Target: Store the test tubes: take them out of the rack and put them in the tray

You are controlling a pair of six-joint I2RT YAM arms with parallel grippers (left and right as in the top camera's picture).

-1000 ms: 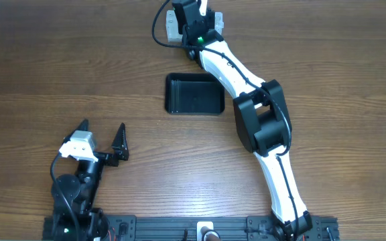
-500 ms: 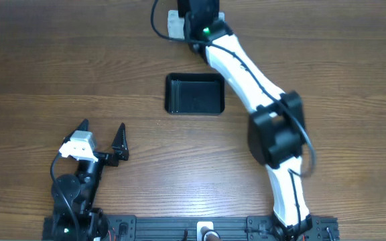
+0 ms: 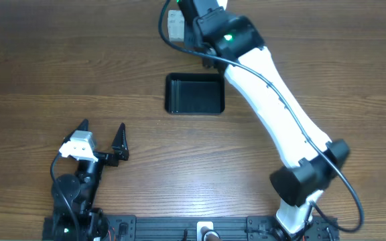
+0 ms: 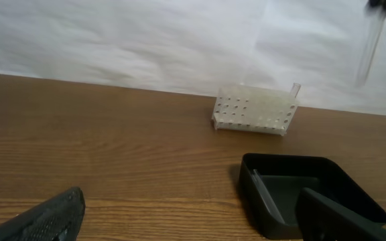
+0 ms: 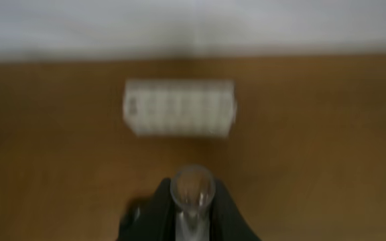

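Test tube [image 5: 191, 189] raised, wooden table [image 3: 52, 73], white wall [image 4: 112, 33]

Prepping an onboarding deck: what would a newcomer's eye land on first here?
The long white right arm, stretched across the table to its far edge, where the right gripper holds a test tube lifted clear of the white rack. Next, the black tray mid-table, and the left gripper open near its base.

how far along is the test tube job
Done: a first tube seems to lie in the tray. In hand: the right gripper holds a second tube up clear of the rack. Left: a third tube stands at the rack's corner.
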